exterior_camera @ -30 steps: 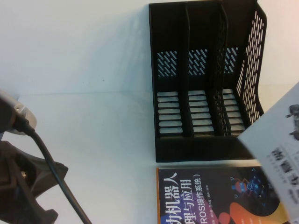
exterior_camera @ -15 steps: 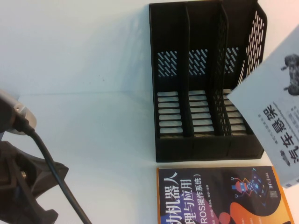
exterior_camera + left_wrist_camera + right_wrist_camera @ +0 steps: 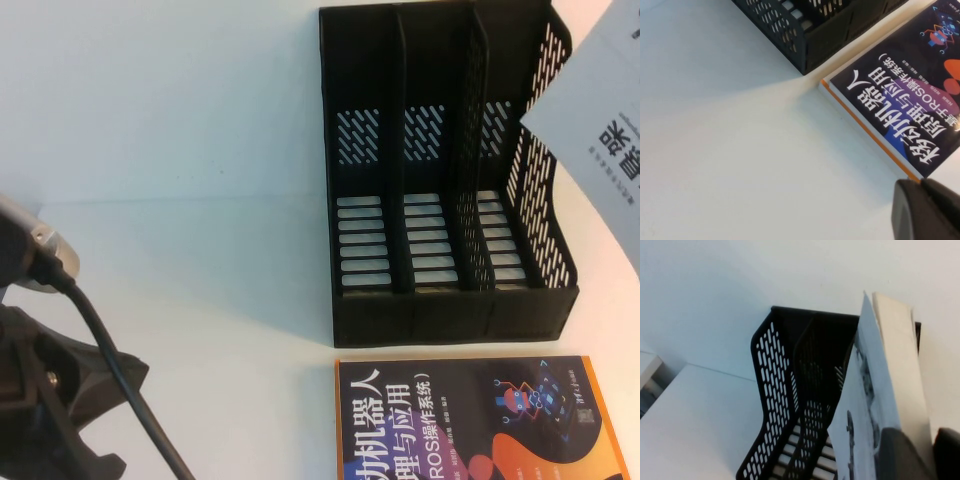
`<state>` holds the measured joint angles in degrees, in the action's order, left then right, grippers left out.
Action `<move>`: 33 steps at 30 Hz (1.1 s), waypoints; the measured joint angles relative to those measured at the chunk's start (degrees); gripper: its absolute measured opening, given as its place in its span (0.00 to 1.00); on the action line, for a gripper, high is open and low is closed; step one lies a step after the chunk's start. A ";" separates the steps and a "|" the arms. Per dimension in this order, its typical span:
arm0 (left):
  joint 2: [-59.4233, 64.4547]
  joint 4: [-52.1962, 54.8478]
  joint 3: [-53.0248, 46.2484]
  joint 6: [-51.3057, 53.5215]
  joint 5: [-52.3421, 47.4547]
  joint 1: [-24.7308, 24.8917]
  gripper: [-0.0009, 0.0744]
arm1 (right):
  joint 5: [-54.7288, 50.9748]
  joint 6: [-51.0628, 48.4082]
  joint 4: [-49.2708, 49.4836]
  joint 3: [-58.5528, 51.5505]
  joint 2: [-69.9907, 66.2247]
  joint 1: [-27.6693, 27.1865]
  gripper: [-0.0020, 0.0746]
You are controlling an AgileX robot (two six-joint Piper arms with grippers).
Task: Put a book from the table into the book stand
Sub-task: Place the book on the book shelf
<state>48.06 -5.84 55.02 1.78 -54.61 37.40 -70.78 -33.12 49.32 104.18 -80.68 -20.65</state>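
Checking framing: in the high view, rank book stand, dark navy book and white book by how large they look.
1. book stand
2. dark navy book, cut off by the frame
3. white book, mostly out of frame, raised nearer the camera, so unsure

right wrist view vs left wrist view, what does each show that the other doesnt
Only the right wrist view shows the right gripper shut on the white book, held on edge above the book stand. Only the left wrist view shows the navy book lying flat on the table, and the left gripper, parked and shut. Both show the book stand and white table.
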 joint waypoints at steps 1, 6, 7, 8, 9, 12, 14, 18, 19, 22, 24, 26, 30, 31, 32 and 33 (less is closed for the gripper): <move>0.00 -0.30 0.00 0.00 0.00 0.00 0.01 | 0.00 0.08 0.45 1.06 -1.32 0.00 0.20; 0.00 -1.36 0.00 0.00 -0.21 0.00 0.01 | 0.00 0.51 2.48 3.74 -6.61 0.15 0.20; 0.00 -1.64 0.00 0.00 -0.21 0.00 0.01 | 0.00 0.51 2.59 4.01 -7.44 0.49 0.20; 0.00 -1.89 0.00 0.00 -0.21 0.00 0.01 | 0.00 0.51 2.57 4.13 -8.01 0.77 0.20; 0.00 -2.11 0.00 0.00 -0.21 0.00 0.01 | 0.00 0.51 2.57 4.14 -8.65 1.29 0.20; 0.00 -2.35 0.00 -0.13 -0.21 0.00 0.01 | 1.03 0.41 1.82 4.36 -10.31 3.15 0.20; 0.00 -2.48 0.00 -0.37 -0.21 0.00 0.01 | 2.35 0.28 0.92 4.40 -11.19 4.74 0.20; 0.00 -2.70 0.00 -1.06 -0.37 0.00 0.01 | 6.18 0.28 -1.52 4.40 -12.80 7.58 0.20; 0.00 -2.73 0.00 -1.35 -0.48 0.00 0.01 | 7.14 0.28 -2.25 4.40 -13.05 8.06 0.20; 0.00 -2.82 0.00 -1.78 -0.84 0.00 0.01 | 9.03 0.28 -4.24 4.40 -13.65 8.75 0.20; 0.00 -2.82 0.00 -1.78 -1.10 0.00 0.01 | 9.54 0.28 -5.93 4.40 -13.65 8.75 0.20; 0.00 -2.85 0.00 -2.08 -1.33 0.00 0.01 | 9.68 0.28 -7.72 4.40 -13.65 8.75 0.20; 0.00 -2.85 0.00 -2.30 -1.34 0.00 0.01 | 9.56 0.39 -10.30 4.40 -13.65 8.75 0.20; 0.00 -2.85 0.00 -2.30 -1.34 0.00 0.01 | 9.56 0.58 -10.30 4.40 -13.65 8.75 0.20; 0.00 -2.85 0.00 -2.30 -1.23 0.00 0.01 | 9.56 0.53 -10.41 4.40 -13.65 8.75 0.20; 0.00 -2.85 0.00 -2.44 -1.08 0.00 0.01 | 9.68 0.61 -10.41 4.40 -13.65 8.75 0.20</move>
<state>48.06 -8.69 55.02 -0.66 -55.69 37.40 -61.10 -32.51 38.91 108.58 -94.33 -11.89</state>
